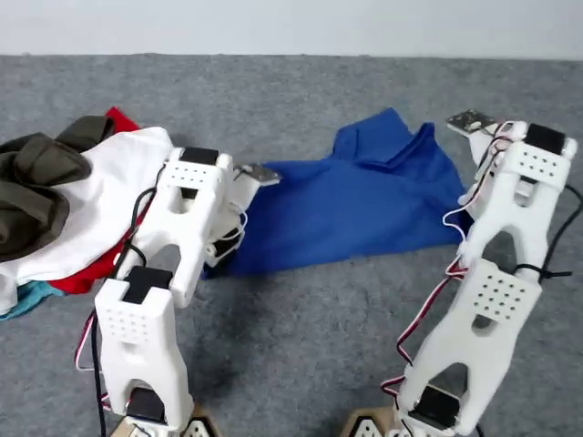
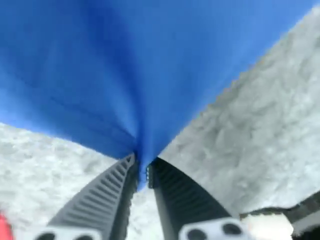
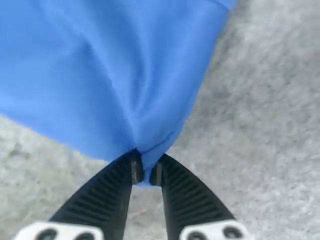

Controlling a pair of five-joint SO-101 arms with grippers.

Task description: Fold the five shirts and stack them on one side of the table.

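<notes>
No readable text, no numbers or signs, blue shirt (image 1: 364, 200) seemingly plain

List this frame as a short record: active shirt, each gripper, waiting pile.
active shirt: blue shirt, stretched fairly smooth between the grippers, low over the grey table
left gripper: shut on the blue shirt's edge
right gripper: shut on the blue shirt's edge
waiting pile: white shirt, olive shirt, red shirt, teal shirt, heaped unfolded

Grey felt tabletop (image 1: 301, 346) (white wall (image 1: 273, 23) behind).
</notes>
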